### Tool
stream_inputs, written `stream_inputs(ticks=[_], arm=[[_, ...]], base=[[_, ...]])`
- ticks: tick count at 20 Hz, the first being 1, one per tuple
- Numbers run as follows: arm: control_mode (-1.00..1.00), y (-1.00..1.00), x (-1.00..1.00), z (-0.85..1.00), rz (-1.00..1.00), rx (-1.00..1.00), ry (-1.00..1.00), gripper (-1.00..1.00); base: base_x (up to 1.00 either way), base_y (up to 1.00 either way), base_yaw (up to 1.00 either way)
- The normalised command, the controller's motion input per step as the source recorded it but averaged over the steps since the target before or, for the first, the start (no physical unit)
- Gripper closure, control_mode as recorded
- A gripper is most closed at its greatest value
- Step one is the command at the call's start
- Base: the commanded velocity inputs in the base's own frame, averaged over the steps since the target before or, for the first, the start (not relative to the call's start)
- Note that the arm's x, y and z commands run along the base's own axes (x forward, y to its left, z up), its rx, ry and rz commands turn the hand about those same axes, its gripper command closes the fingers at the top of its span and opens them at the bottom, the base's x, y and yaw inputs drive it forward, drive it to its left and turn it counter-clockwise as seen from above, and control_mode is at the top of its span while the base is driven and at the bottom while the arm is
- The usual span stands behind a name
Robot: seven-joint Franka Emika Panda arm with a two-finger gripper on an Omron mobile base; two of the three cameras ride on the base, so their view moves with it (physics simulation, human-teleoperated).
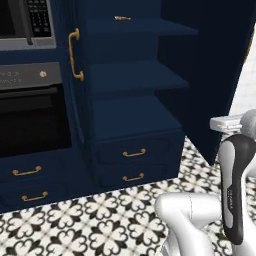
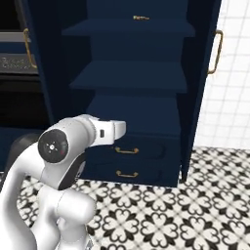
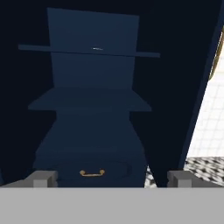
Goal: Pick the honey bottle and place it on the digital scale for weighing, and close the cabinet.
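The tall navy cabinet [image 1: 135,80] stands open in front of me, both full-height doors swung out, the right door [image 2: 201,73] reaching toward me. Its shelves are bare apart from one small amber-and-pale thing [image 1: 122,18] on an upper shelf, which also shows in the right base view [image 2: 140,18] and the hand view [image 3: 97,48]. It is too small to tell whether this is the honey bottle. The digital scale is out of view. My gripper [image 3: 111,179] is open and holds nothing, well short of the cabinet and pointing at its shelves.
Two drawers with brass handles [image 1: 134,153] sit below the shelves. A built-in oven [image 1: 30,115] and a microwave [image 1: 25,22] are to the left. The patterned floor [image 2: 185,205] lies ahead, with a white tiled wall [image 2: 234,97] right of the open door.
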Motion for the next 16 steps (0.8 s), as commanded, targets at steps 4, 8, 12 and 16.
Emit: stream_inputs(ticks=[4, 8, 12, 16], arm=[[1.00, 0.00, 0.00, 0.00, 0.00, 0.00, 0.00, -1.00], [1.00, 0.00, 0.00, 0.00, 0.00, 0.00, 0.00, -1.00], [1.00, 0.00, 0.00, 0.00, 0.00, 0.00, 0.00, -1.00], [1.00, 0.00, 0.00, 0.00, 0.00, 0.00, 0.00, -1.00]], base=[[0.37, 0.63, 0.00], [0.67, 0.21, 0.00], [0.89, -0.03, -0.02], [0.80, -0.03, 0.04]])
